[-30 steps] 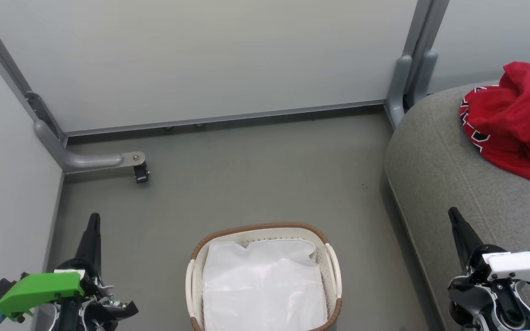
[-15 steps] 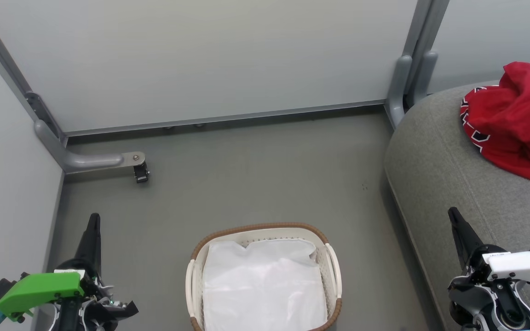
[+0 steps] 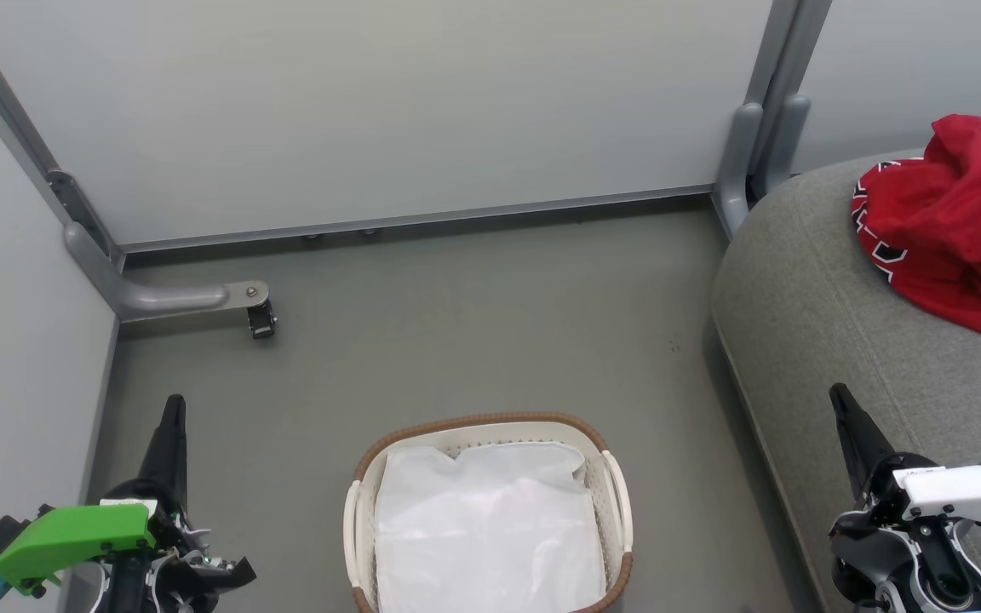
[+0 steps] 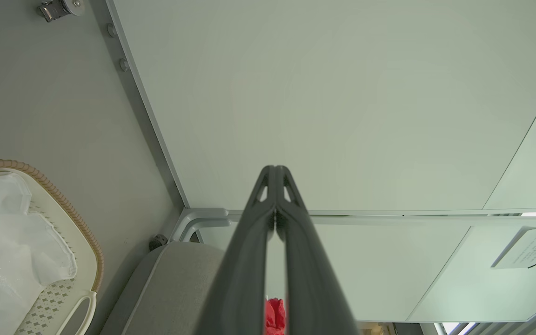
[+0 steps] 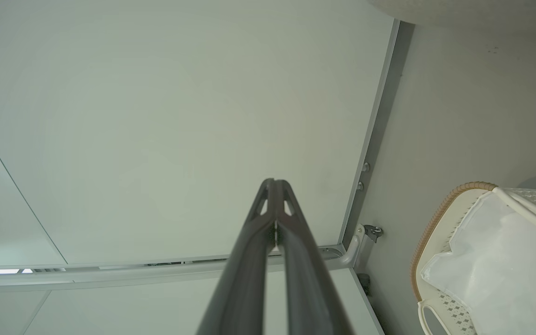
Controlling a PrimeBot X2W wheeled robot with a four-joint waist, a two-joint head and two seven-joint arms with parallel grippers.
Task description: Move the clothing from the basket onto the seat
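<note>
Moved: nothing tbh, left tool [image 3: 174,407], right tool [image 3: 840,397], basket [image 3: 482,420] and clothing [image 3: 955,221] all sit right where they were a second ago
Left tool: fingers pressed together, holding nothing, parked low left over the floor
Right tool: same deal, together and empty, low right by the seat [image 3: 831,306] edge
Clothing: bunched red heap on top of the seat, well apart from the basket
Basket: just a white sheet [image 3: 490,528] inside, can't see under it
Progress: looks pretty much done to me
Could go wrong: a tool grabs the sheet as if it were clothing, since it's all that's left in there; or a red piece hidden underneath gets missed
Count: 2 tools, 1 basket, 1 sheet, 1 seat, 1 red heap (pieces in it, can't tell)
</note>
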